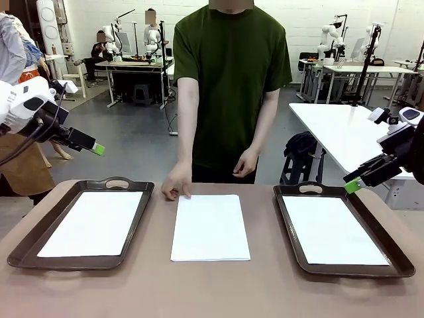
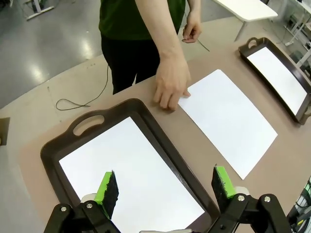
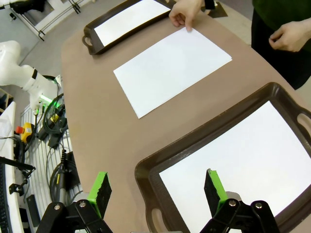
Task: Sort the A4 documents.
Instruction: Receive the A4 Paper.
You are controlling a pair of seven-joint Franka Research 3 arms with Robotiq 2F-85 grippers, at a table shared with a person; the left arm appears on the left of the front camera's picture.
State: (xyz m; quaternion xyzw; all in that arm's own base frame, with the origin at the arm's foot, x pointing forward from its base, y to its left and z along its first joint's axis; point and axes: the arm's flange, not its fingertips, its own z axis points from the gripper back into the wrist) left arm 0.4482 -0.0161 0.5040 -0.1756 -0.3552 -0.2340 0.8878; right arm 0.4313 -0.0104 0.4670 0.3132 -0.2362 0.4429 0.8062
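Note:
A stack of white A4 documents (image 1: 211, 227) lies in the middle of the brown table, between two dark trays. A person's hand (image 1: 176, 183) rests its fingertips on the stack's far left corner. The left tray (image 1: 40, 242) holds a white sheet (image 1: 93, 223), and the right tray (image 1: 291, 232) holds another white sheet (image 1: 331, 229). My left gripper (image 2: 165, 187) hovers open above the left tray (image 2: 150, 126), with nothing between its fingers. My right gripper (image 3: 155, 187) hangs open over the near left corner of the right tray (image 3: 194, 141), also holding nothing. The documents (image 2: 228, 119) (image 3: 172, 65) lie flat.
The person stands at the far edge of the table (image 1: 212, 291), the other hand (image 1: 245, 163) held off the table. A white table (image 1: 341, 132) stands behind at right. Bare brown table surface shows between the trays and the stack.

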